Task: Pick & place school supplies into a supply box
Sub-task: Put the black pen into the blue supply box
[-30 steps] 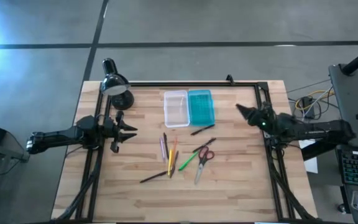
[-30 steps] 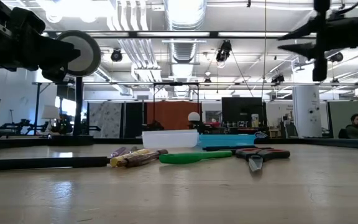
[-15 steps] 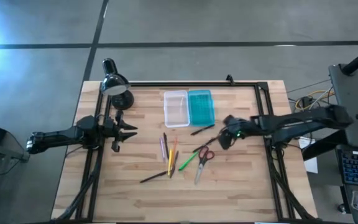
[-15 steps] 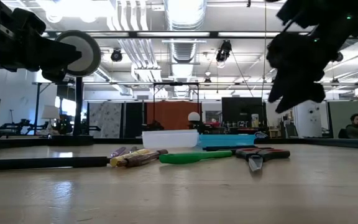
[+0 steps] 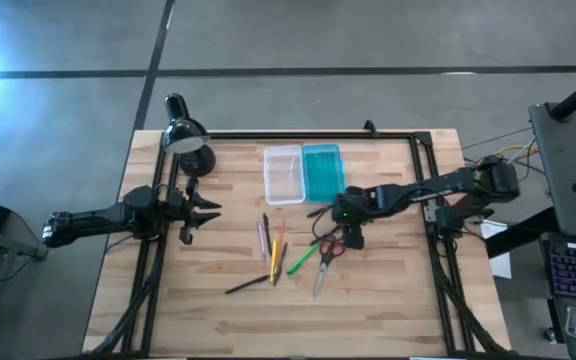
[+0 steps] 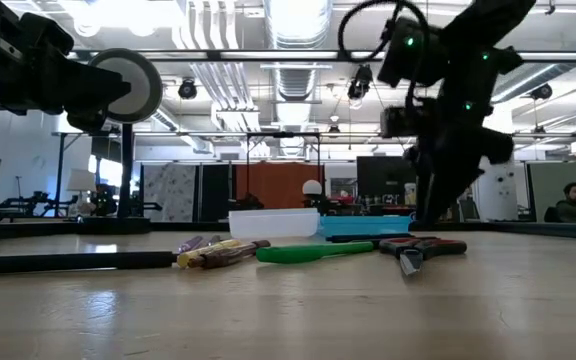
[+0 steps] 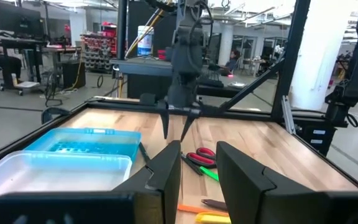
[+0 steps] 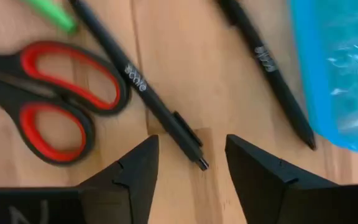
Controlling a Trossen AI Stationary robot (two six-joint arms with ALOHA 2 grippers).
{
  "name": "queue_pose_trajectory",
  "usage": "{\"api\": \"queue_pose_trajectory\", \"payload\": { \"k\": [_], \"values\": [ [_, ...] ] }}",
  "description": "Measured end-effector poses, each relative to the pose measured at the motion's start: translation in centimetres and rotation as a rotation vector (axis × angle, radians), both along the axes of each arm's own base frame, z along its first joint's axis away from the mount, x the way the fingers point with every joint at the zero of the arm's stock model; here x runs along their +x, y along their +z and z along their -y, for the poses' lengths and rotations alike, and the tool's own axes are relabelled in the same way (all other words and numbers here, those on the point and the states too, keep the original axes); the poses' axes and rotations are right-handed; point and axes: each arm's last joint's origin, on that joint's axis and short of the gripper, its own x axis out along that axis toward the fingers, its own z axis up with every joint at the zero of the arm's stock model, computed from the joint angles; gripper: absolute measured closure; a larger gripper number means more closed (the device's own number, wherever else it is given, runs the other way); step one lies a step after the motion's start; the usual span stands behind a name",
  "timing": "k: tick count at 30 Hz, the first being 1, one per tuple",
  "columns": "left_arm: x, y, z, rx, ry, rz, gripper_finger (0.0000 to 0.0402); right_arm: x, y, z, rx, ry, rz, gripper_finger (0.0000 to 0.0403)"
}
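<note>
The supply box lies open at mid-table: clear tray (image 5: 283,175), teal lid (image 5: 323,172) beside it. Pens and pencils (image 5: 270,243) lie flat in front of it, with a green pen (image 5: 303,258), red-handled scissors (image 5: 326,262) and two dark pens (image 5: 326,208). My right gripper (image 5: 351,238) points down, open, just over the table. In its wrist view the fingers (image 8: 191,149) stand on either side of one dark pen's end (image 8: 194,155), apart from it; scissors (image 8: 55,93) lie beside. My left gripper (image 5: 203,210) waits open at the left edge.
A black desk lamp (image 5: 190,140) stands at the far left corner. A black frame rail (image 5: 298,133) runs along the far edge and down both sides. Bare wood lies toward the near edge (image 5: 368,310). The second dark pen (image 8: 266,68) lies next to the teal lid (image 8: 340,68).
My right arm has swung from the table's right edge toward the middle, tipped its fingers downward and come down over the dark pen beside the scissors. The supplies and the box have stayed where they were.
</note>
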Motion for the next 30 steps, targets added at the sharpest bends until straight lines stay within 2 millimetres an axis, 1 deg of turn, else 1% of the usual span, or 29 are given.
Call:
{"api": "queue_pose_trajectory", "payload": {
  "k": [4,9,13,15,21,25,27,30],
  "values": [
    [0.0,0.0,0.0,0.0,0.0,0.0,0.0314,1.1,-1.7,0.0,-0.027,0.168,-0.079,0.0242],
    [0.0,0.0,0.0,0.0,0.0,-0.001,0.0314,2.2,-2.7,0.0,-0.047,0.292,-0.142,0.0253],
    [0.0,0.0,0.0,0.0,0.0,0.0,0.0314,2.7,-2.8,0.3,-0.003,0.318,-0.154,0.0275],
    [0.0,0.0,0.0,0.0,0.0,0.0,0.0314,2.8,-2.8,0.6,0.045,0.316,-0.149,0.0297],
    [0.0,0.0,0.0,0.0,0.0,0.0,0.0314,2.7,-3.1,1.5,0.076,0.259,-0.168,0.0365],
    [0.0,0.0,0.0,0.0,0.0,0.0,0.0314,2.7,-2.4,1.7,0.096,0.189,-0.16,0.038],
    [0.0,0.0,0.0,0.0,0.0,0.0,0.0314,2.8,-1.4,1.7,0.111,0.149,-0.135,0.038],
    [0.0,0.0,0.0,0.0,0.0,0.0,0.0314,2.8,0.9,1.7,0.219,0.072,-0.07,0.0382]
  ]
}}
